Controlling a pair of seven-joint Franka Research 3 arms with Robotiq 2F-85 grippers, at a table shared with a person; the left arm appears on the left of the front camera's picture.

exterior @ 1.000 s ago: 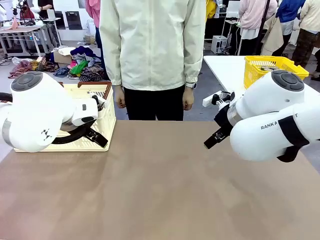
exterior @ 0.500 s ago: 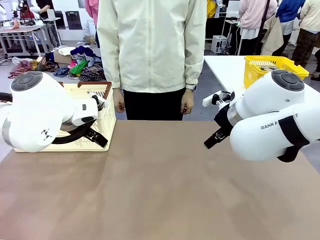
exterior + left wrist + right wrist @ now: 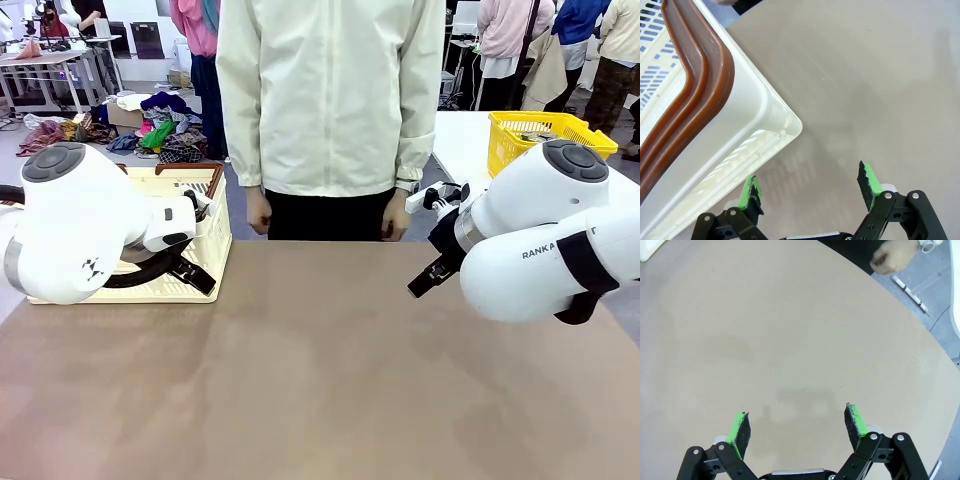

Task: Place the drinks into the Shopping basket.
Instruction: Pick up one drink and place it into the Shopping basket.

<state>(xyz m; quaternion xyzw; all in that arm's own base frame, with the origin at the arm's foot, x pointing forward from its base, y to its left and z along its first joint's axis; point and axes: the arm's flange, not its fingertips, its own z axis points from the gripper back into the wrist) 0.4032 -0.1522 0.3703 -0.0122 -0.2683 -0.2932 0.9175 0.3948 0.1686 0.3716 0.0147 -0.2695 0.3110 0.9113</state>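
my left fingers (image 3: 867, 179) spread open, basket (image 3: 757, 107) corner upper left, right fingers (image 3: 854, 420) released too, over the desk (image 3: 790, 330)

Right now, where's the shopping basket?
Front view: shopping basket on the table, left side, partly behind the left arm; its corner is near the left fingers.

Person (image 3: 330, 100) shifted toward the robot's right, closer to the table (image 3: 320, 380), hands (image 3: 259, 212) now near its far edge.
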